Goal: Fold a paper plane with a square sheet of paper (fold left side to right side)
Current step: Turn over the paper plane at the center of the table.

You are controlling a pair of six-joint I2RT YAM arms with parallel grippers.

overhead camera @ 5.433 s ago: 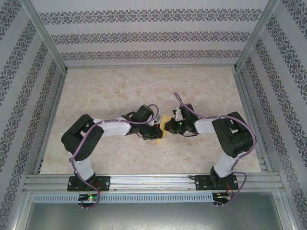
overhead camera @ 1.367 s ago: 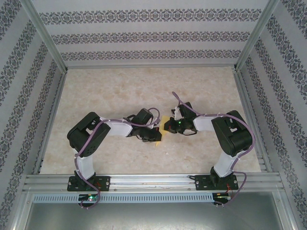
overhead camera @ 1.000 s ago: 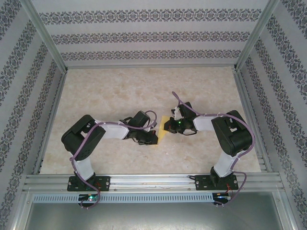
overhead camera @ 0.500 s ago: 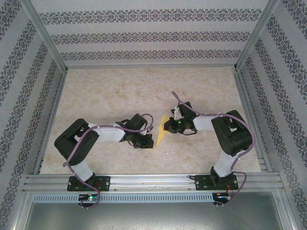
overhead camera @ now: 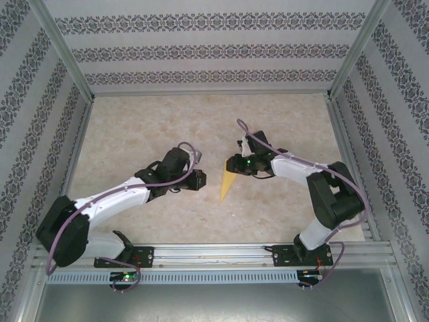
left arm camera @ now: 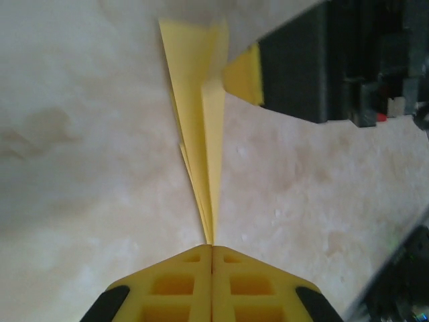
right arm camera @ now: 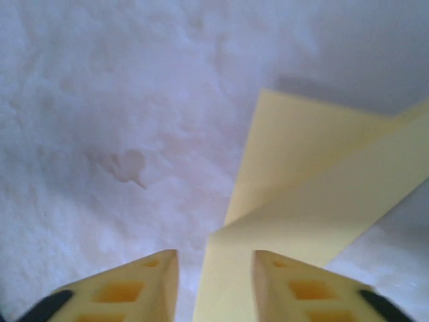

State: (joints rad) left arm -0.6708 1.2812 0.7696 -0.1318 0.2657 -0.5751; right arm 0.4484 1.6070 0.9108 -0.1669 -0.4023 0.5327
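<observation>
Marbled table (overhead camera: 134,127) beneath paper plane (overhead camera: 227,182); patterned walls (overhead camera: 201,50)

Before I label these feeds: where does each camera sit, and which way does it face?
Top: fixed above and behind the arms, looking down at the table; both arms, left gripper and right gripper show.
Left wrist: on the left arm, looking along its shut fingers at the paper plane and right gripper.
Right wrist: on the right arm, looking down past its open fingers at the paper plane.
Shared: all see the paper plane.
</observation>
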